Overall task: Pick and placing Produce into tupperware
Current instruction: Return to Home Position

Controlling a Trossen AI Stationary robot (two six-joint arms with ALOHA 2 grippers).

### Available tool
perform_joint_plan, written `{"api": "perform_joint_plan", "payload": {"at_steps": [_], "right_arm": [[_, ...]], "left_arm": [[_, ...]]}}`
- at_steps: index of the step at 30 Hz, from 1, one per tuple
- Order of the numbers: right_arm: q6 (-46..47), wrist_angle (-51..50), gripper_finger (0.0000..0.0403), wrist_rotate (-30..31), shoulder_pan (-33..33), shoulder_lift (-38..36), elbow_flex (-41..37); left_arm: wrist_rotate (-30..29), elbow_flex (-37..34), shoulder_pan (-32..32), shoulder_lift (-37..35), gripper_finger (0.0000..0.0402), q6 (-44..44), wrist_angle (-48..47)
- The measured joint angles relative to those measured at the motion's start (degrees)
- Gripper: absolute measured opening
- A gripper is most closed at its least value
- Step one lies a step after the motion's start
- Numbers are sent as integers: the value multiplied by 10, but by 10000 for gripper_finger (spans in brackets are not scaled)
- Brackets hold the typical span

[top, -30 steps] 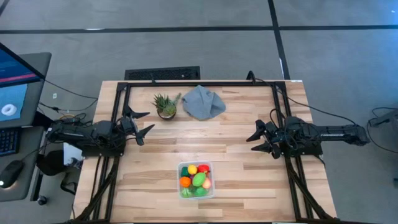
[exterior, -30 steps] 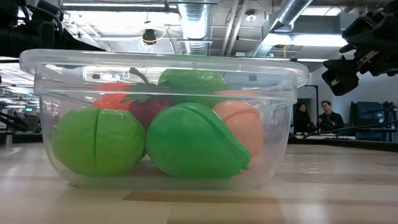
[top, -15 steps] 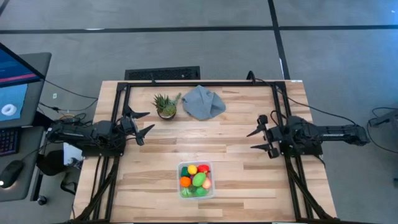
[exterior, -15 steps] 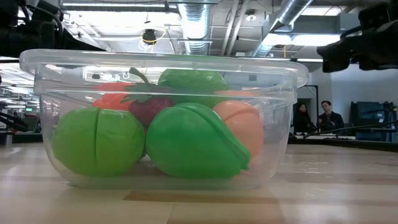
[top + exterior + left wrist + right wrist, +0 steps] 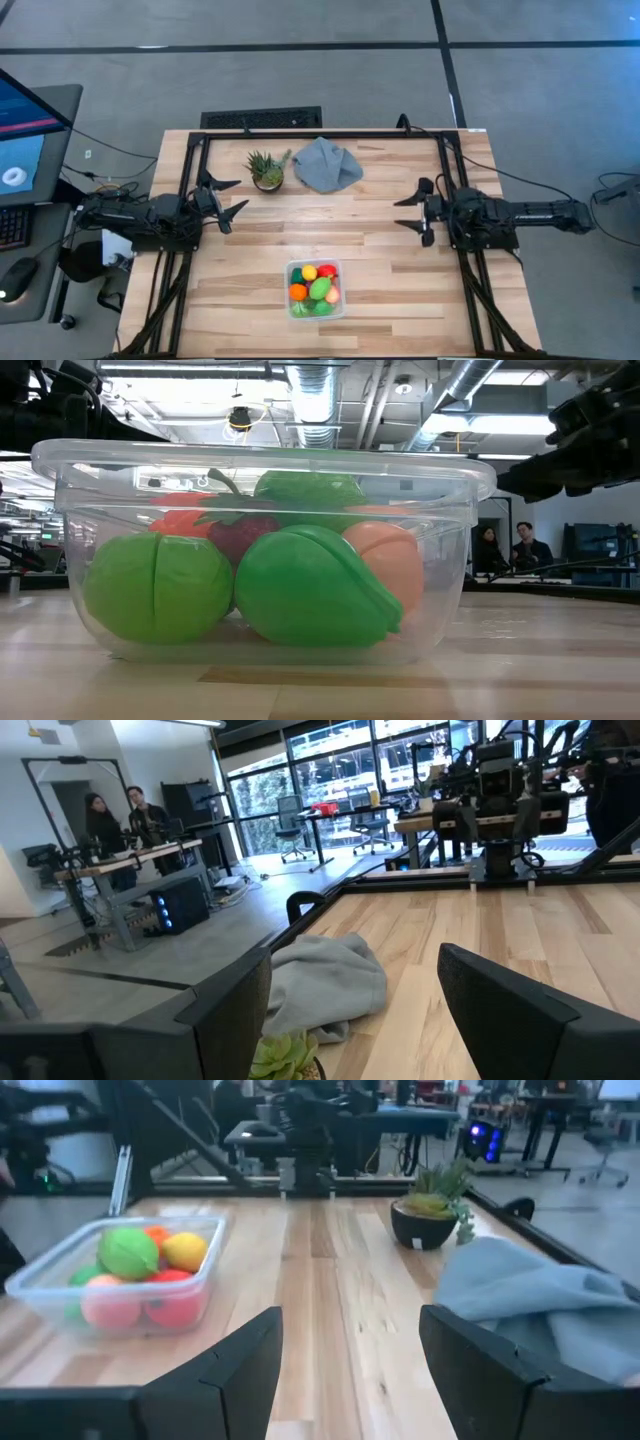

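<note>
Both spread: left pincer (image 5: 240, 194), right pincer (image 5: 398, 213) — produce (image 5: 319, 289) in tupperware (image 5: 290, 275), mouth up.

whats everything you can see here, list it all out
tupperware: 1, clear, table centre, toward the high view's bottom edge
produce: several, stacked so the count is unclear; green, orange, yellow, red, pink; all inside the tupperware
potted plant: 1, spiky green in a dark pot, toward the table's top edge in the high view
cloth: 1, grey, crumpled, just right of the potted plant
table: 1, light wood, black frame
monitor: 1, blue screen, off the table's left side
people: 2, dark clothes, in the room behind
left pincer: 1, dark, open, empty, at the table's left edge
right pincer: 1, dark, open, empty, at the table's right edge
</note>
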State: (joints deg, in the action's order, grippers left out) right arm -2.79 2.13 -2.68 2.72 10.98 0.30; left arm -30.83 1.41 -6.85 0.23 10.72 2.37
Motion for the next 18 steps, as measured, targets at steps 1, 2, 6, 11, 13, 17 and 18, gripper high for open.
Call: {"api": "perform_joint_plan", "payload": {"at_steps": [1, 2, 6, 11, 13, 17, 18], "right_arm": [[-11, 0, 260, 0, 0, 0, 0], [-19, -3, 260, 0, 0, 0, 0], [-31, -12, 260, 0, 0, 0, 0], [-18, -11, 260, 0, -1, 0, 0], [-17, -11, 260, -1, -1, 0, 0], [-17, -11, 260, -1, -1, 0, 0], [-17, -11, 260, -1, -1, 0, 0]], "left_arm": [[0, 0, 0, 0, 279, 0, 0], [0, 0, 0, 0, 279, 0, 0], [0, 0, 0, 0, 279, 0, 0], [0, 0, 0, 0, 279, 0, 0], [0, 0, 0, 0, 279, 0, 0], [0, 0, 0, 0, 279, 0, 0], [0, 0, 0, 0, 279, 0, 0]]}}
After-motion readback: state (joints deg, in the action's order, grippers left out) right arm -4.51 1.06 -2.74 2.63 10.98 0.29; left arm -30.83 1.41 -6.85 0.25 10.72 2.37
